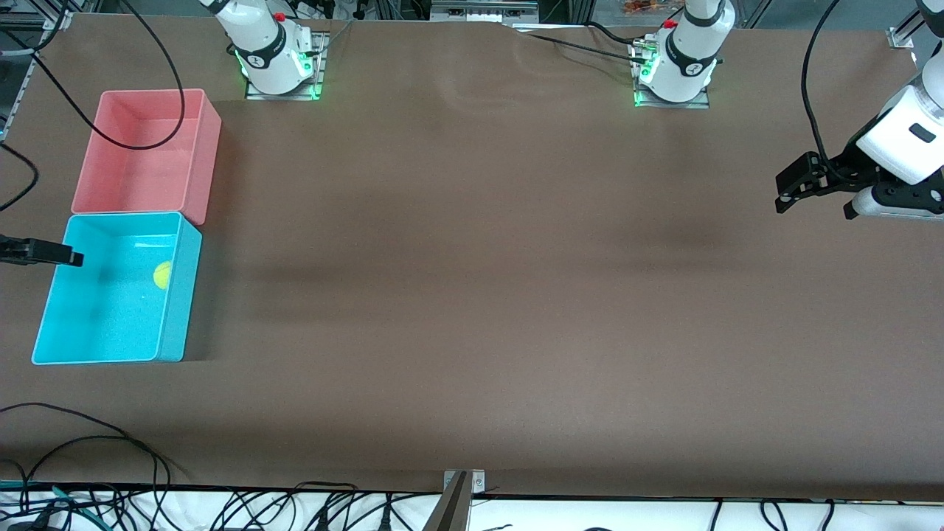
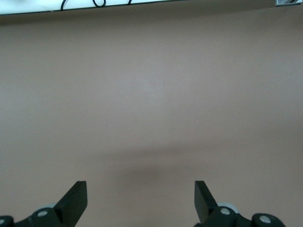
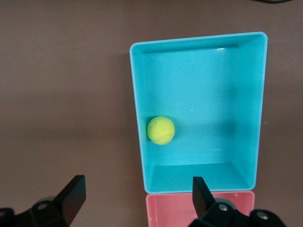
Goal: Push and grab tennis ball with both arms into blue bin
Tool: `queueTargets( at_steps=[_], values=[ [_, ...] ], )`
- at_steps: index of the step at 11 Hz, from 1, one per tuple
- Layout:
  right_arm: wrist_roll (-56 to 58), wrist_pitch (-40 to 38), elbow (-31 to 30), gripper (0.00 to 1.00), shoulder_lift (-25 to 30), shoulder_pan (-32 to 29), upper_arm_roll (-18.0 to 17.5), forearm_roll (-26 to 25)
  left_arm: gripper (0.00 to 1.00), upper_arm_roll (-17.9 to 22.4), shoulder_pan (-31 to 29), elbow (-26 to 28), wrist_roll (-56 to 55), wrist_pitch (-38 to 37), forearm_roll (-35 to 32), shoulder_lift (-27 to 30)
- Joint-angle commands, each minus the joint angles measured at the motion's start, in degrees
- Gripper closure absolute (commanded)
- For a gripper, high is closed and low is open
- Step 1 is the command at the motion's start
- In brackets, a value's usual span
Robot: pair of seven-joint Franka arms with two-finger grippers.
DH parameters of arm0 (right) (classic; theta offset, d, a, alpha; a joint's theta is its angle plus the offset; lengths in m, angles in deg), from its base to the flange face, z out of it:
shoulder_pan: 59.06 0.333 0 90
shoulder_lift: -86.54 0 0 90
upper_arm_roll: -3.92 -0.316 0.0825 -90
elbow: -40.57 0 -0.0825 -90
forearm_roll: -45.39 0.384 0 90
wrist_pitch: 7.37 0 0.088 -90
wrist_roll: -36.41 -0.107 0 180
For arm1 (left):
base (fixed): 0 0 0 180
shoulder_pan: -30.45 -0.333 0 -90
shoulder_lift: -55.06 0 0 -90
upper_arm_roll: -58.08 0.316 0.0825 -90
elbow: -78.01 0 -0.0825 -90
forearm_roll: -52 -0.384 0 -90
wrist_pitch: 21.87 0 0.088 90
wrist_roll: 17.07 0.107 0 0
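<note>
The tennis ball (image 1: 162, 275) lies inside the blue bin (image 1: 179, 295), against the wall toward the table's middle. It also shows in the right wrist view (image 3: 161, 130), in the blue bin (image 3: 199, 39). My right gripper (image 1: 70, 258) is up in the air over the bin's outer edge, mostly out of the front view. In its wrist view the right gripper (image 3: 137, 189) is open and empty. My left gripper (image 1: 785, 193) hangs over bare table at the left arm's end. The left gripper (image 2: 140, 189) is open and empty.
A pink bin (image 1: 203, 158) stands against the blue bin, farther from the front camera; it also shows in the right wrist view (image 3: 189, 210). A black cable (image 1: 133, 144) hangs over the pink bin. More cables (image 1: 110, 442) lie at the table's near edge.
</note>
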Motion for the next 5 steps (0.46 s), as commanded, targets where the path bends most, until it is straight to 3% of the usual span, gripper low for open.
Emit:
queueTargets(
  at_steps=[1,3,4,5],
  values=[
    [-9.67,1.86,-12.49,0.0,12.32,5.99,-0.78,-1.5,0.0,-0.22,-0.4,-1.13,-0.25,-1.05,0.9,-0.02],
    [-9.94,8.19,-24.8,0.0,22.87,10.64,0.79,-1.23,0.0,-0.22,-0.4,-1.13,-0.34,-1.05,0.9,-0.02],
    [-9.68,8.3,-25.98,0.0,24.48,15.71,4.72,-1.23,0.0,-0.22,-0.4,-1.13,-0.34,-1.05,0.9,-0.02],
    [-8.72,8.04,-26.34,0.0,25.54,17.24,5.89,-1.32,0.0,-0.22,-0.4,-1.22,-0.43,-0.97,0.9,-0.02]
  ],
)
